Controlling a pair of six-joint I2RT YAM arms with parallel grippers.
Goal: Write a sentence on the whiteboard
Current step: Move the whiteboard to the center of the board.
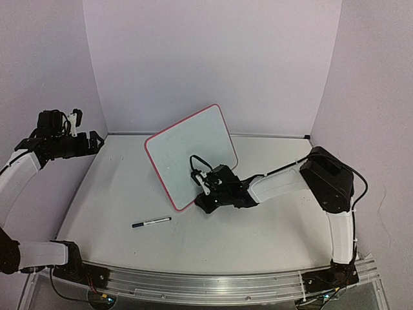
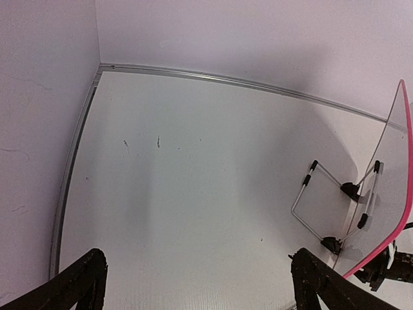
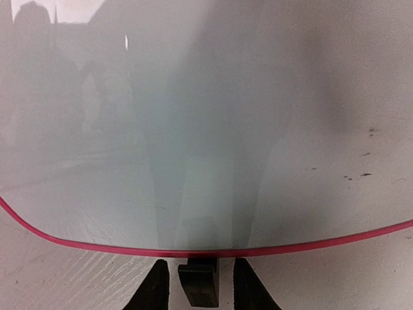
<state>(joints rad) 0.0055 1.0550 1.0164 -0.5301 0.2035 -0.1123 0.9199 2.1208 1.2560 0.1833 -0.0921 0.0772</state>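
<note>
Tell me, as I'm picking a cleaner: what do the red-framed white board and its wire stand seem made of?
The small white board looks like glossy coated panel: it mirrors shadows in the right wrist view. Its red-pink frame seems smooth plastic or rubber; unclear which. The wire stand looks like bright metal rod with black tips.

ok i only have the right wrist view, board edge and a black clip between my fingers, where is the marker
observer: the marker lies flat on the table, front-left of the whiteboard and apart from it.
operator: is the left arm near it
observer: no, the left fingers stand open, raised at the far left, holding nothing.
operator: what props the board up
observer: a wire stand behind it, which shows in the left wrist view.
</note>
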